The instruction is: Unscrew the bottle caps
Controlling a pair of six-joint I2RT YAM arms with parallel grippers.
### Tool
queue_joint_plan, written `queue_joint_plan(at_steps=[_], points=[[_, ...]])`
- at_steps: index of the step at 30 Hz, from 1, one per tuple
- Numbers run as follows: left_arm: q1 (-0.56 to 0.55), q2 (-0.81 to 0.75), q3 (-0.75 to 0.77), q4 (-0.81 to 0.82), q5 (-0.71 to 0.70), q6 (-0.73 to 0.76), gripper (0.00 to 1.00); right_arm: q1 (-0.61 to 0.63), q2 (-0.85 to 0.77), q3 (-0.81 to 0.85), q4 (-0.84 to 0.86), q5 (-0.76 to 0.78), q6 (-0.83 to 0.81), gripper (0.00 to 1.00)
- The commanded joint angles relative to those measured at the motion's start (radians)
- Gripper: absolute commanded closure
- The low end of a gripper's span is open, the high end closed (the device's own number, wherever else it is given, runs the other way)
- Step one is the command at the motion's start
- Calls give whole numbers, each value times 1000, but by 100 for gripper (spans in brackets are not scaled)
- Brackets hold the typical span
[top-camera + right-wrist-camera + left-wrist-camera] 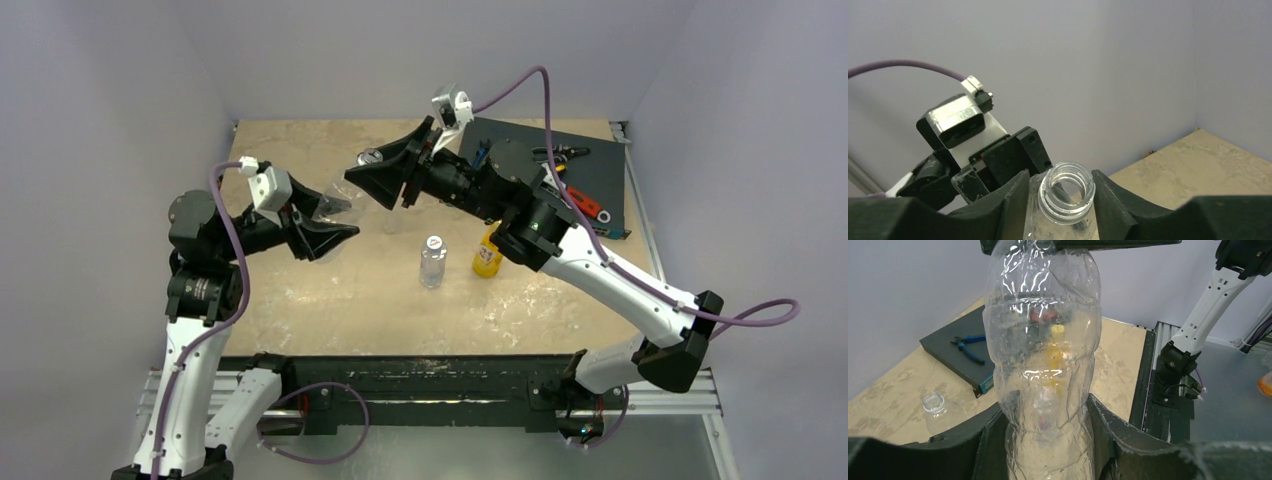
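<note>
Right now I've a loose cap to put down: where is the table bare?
Bare: the near strip of table in front of the capped clear bottle, and the far left corner. Crowded: the middle around the held clear bottle, and the right, where the orange bottle stands before the tool tray.

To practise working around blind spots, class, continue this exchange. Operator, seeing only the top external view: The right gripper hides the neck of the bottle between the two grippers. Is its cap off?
Observer: Yes. In the right wrist view the held bottle has an open, capless neck, between the fingers of the right gripper.
Operator: Where does the left gripper hold it?
Observer: The left wrist view shows the left gripper shut on its crumpled lower body.
Operator: Any other bottle open?
Observer: Yes, that view shows a second clear bottle on the table, neck open.
</note>
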Motion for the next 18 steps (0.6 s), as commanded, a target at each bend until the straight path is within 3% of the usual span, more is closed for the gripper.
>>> queue_joint_plan(at_steps=[1,3,4,6,8,11,18], points=[[2,-9,5,21,48,-4,100,15,9,56,63,42,1,61],[2,-8,11,0,56,7,100,17,11,51,68,48,5,77],[2,-8,17,-23,57,28,91,18,10,50,66,51,6,83],[2,-5,36,-89,41,67,40,18,5,49,51,61,5,88],[2,1,63,-166,10,115,18,18,-1,55,23,78,-21,88],[2,6,98,-273,-101,150,7,18,-10,81,-49,126,-96,87],[2,52,173,-463,-321,234,0,11,-22,121,-207,378,-338,85]])
